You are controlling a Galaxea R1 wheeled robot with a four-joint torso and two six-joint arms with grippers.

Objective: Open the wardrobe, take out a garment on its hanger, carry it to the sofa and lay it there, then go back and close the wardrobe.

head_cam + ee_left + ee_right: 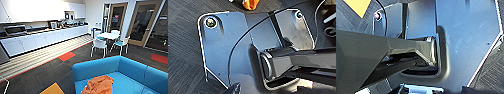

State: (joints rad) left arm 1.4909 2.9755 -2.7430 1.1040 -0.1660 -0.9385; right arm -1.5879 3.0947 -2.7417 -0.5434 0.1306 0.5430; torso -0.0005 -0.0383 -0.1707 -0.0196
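Head view — one garment [98, 85] (orange, crumpled) on one sofa [132, 72]

Garment [98, 85] lies on sofa [130, 72] seat, near front. Table [109, 35] with chairs [99, 45] stands behind sofa. Worktop [45, 32] runs along left wall. Doors [142, 22] behind table, at right.

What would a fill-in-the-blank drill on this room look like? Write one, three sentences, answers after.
1. The orange garment lies crumpled on the seat of the blue ____.
2. The chairs around the small round table have seats coloured white and ____.
3. Among the dark carpet tiles, one patch near the striped strip is coloured ____.

Missing words: sofa; blue; red
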